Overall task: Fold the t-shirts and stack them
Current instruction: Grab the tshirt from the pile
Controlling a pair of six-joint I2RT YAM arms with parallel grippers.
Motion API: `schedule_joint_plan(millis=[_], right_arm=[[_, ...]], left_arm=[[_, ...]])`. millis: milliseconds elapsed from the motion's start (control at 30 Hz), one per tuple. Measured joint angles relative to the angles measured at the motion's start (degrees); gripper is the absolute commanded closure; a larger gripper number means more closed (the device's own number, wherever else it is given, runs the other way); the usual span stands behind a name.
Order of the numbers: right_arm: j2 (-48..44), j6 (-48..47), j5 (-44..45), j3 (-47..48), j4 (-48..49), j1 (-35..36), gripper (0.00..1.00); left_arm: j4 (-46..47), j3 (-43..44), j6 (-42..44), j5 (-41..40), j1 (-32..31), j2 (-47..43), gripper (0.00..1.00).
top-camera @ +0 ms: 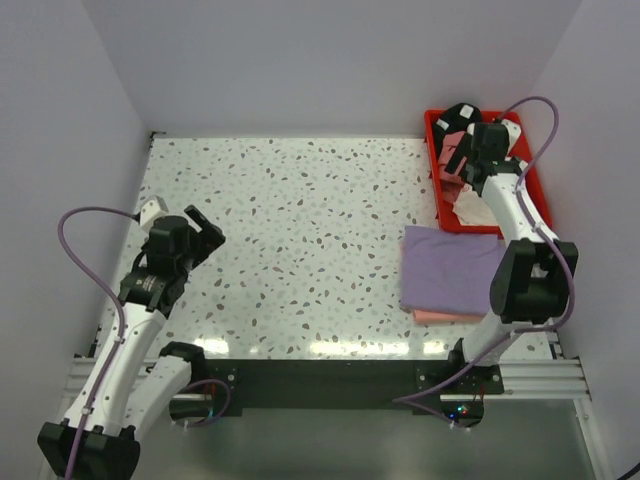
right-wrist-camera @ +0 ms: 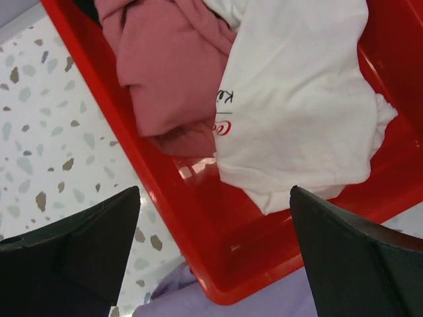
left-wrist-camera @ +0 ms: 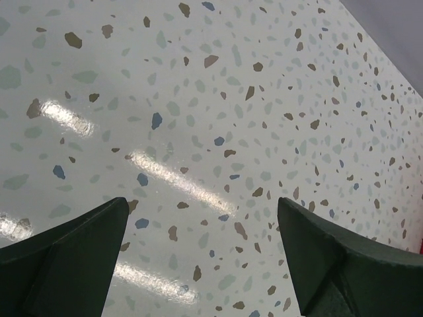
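Dusty red shirt (right-wrist-camera: 168, 66) beside white shirt (right-wrist-camera: 297, 105) in tray (right-wrist-camera: 218, 257)

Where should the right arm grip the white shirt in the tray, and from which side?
Grip the white shirt at its bunched near edge, coming down from above. That edge lies loose on the tray floor, clear of the dusty red shirt and the wall, and the right gripper's open jaws hang over it.

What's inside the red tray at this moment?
A crumpled dusty red t-shirt and a white t-shirt with small printed lettering lie in the red tray. Whatever lies beneath them is covered.
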Motion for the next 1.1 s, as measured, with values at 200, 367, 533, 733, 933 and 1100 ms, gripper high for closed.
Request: schedule_joint_plan(millis=[200,367,533,733,933,1100], right_arm=[[12.4,-1.5,-2.2,11.0,-0.3,-2.9,0.02],[20.9,-1.4,-6.0,19.3,-0.2,-3.0,0.14],[26.6,-0.8,-8.3,25.0,1.1,-2.7,0.26],[31.2,-0.7,-9.4,29.2,1.9,-2.7,0.30],[34.0,-1.3,-8.2,30.0,1.3,-2.7,0.38],[34.5,-2.9,-6.0,30.0,1.1,-2.7,0.54]], left_arm=[[1.7,-0.7,0.0,0.8,0.0,3.1,0.00],[2.6,-0.7,0.0,1.2,0.0,5.3,0.00],[2.8,-0.7,0.0,1.2,0.0,6.4,0.00],[2.8,-0.7,0.0,1.2,0.0,6.5,0.00],[2.7,-0.7,0.1,1.2,0.0,6.5,0.00],[2.7,-0.7,0.0,1.2,0.0,6.8,0.00]])
